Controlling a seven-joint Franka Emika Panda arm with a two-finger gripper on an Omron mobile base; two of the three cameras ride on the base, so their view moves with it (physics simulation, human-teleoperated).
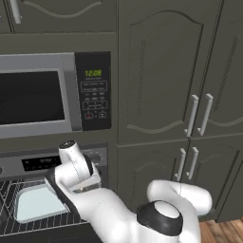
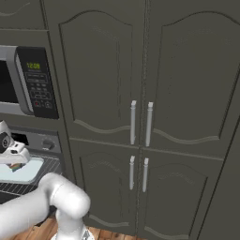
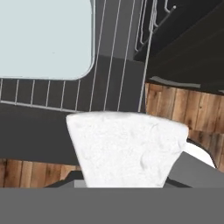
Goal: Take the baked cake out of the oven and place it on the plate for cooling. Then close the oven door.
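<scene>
While the arm reaches up from the lower right of the left base view, the claw (image 1: 88, 186) hangs over the front right part of the wire rack (image 1: 9, 190) in the oven (image 1: 52, 161), whose door stands open; the pale rimmed slab (image 1: 35, 203) lies flat on that rack just to the left of the claw and a little below it; the round knob (image 1: 95, 156) on the silver control strip sits close behind the claw, the microwave (image 1: 38, 95) with its green clock is above it, and the tall cabinet doors (image 1: 161, 80) stand well off to its right; the oven door (image 1: 42, 232), dark and folded down, runs along the bottom edge below the claw. From the right base view the claw shows at the far left edge, across the far edge of the slab, with the oven's control strip just behind it and the cabinets spreading away to its right. Looking along the hand, a white cake wedge (image 3: 127, 148), rough on its surface, sits right at the claw and covers the fingertips; the jaws seem closed part-way on it, though with the tips hidden the grip itself can't be seen; beyond the wedge and to its upper left lies the slab on the rack wires, apart from the wedge; the dark door crosses behind the wedge, and wooden floor (image 3: 175, 109) shows to the wedge's right and beneath the door's edge.
</scene>
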